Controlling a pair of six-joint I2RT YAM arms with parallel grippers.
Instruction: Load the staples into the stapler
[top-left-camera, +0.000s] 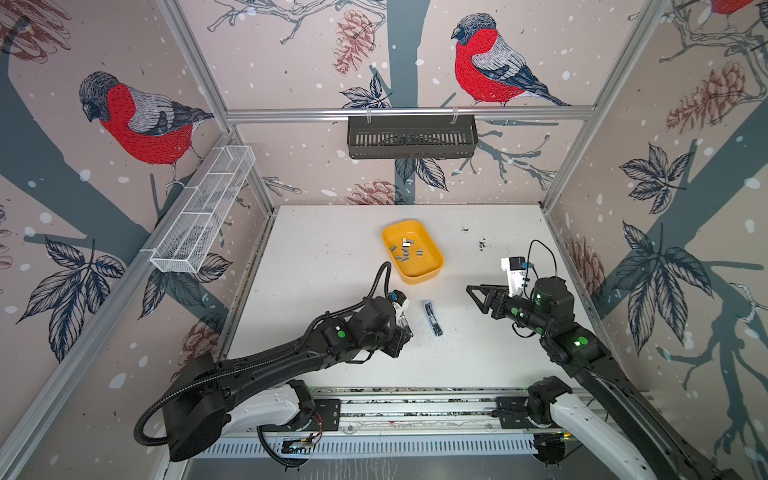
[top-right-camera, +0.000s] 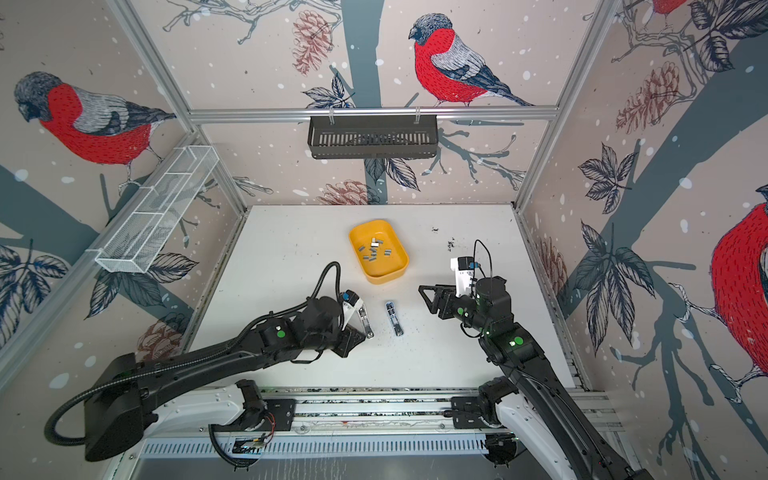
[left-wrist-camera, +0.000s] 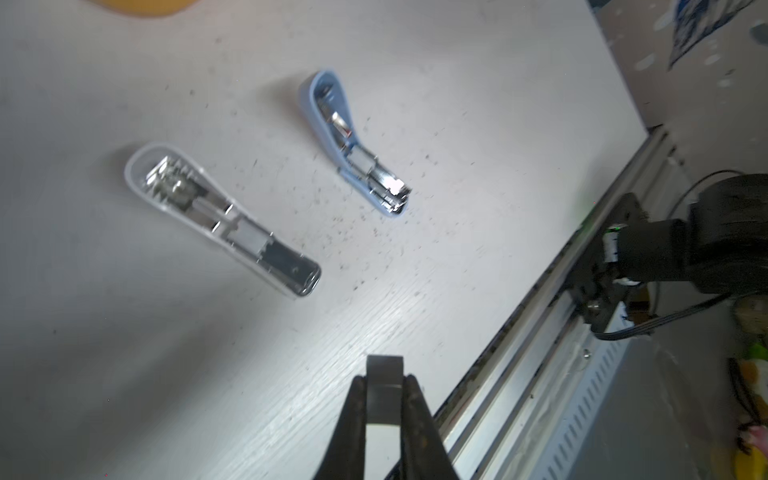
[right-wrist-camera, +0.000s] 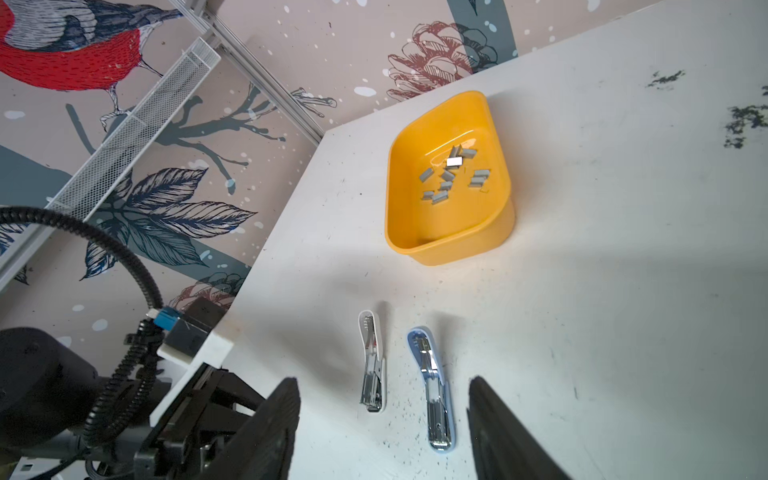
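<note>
**Between the claws: two open staplers, staples waiting in the tray**

Over the desk (top-left-camera: 324, 257) in both top views, the left claw (top-left-camera: 398, 347) points down just beside the white stapler (top-right-camera: 366, 321), and its wrist covers part of that stapler. The blue stapler (top-left-camera: 433, 319) lies between the two claws, apart from both. The right claw (top-left-camera: 476, 299) hovers with its fingers spread and nothing in them. Beyond both claws stands a yellow tray (top-left-camera: 417, 277) holding the staples (top-left-camera: 405, 250), loose grey blocks. Dark print on the white camera mount (top-left-camera: 515, 276) above the right claw is too small to read. A white mesh basket (top-left-camera: 203, 208) hangs on the wall far beyond the left claw, and a black basket (top-left-camera: 411, 137) hangs on the back rail.

From the left wrist, the left claw (left-wrist-camera: 384, 380) is almost closed, pinching a short grey strip (left-wrist-camera: 384, 365). Ahead of it both staplers lie with their metal channels up. They are blurred, so any marking is unreadable. Dark specks (left-wrist-camera: 353, 249) litter the desk near the blue one.

From the right wrist, the right claw (right-wrist-camera: 382, 380) gapes wide and empty. The staplers lie side by side just ahead of it, with the tray of staples (right-wrist-camera: 453, 174) farther on.
</note>
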